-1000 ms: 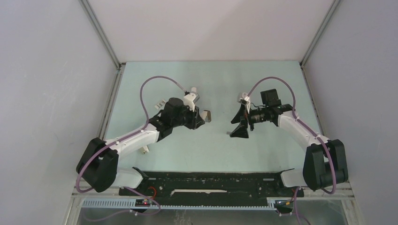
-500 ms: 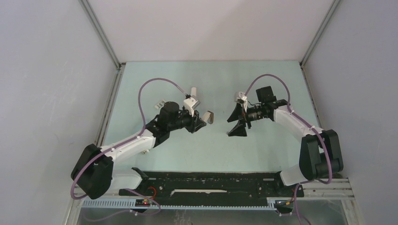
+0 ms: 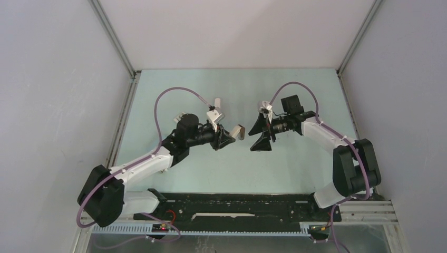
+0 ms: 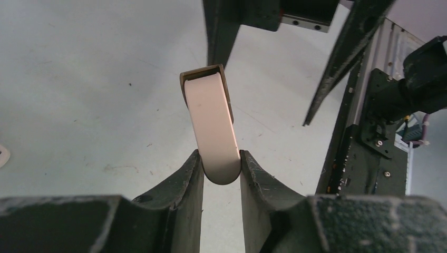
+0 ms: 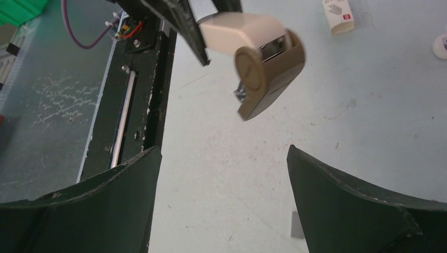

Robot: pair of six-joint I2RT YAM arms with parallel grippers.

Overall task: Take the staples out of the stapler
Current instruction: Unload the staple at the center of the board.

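Note:
The stapler [image 4: 212,124] is small, with a white underside and a grey-beige top. My left gripper [image 4: 220,167] is shut on its rounded rear end and holds it above the table. From above, the stapler [image 3: 239,131] sticks out to the right of the left gripper [image 3: 227,137]. My right gripper [image 3: 254,136] faces it from the right, open and a short gap away. In the right wrist view the stapler [image 5: 258,58] hangs ahead of the wide-open right gripper [image 5: 224,150], with nothing between the fingers. A short grey strip of staples [image 5: 297,224] lies on the table by the right finger.
A small white printed box [image 5: 337,16] and a white round object [image 5: 441,46] lie on the table beyond the stapler. The black base rail [image 3: 237,203] runs along the near edge. Grey walls close in both sides of the pale green table [image 3: 237,84].
My left gripper has lifted the stapler a little higher. The right gripper has moved left toward it, so the gap between them has narrowed.

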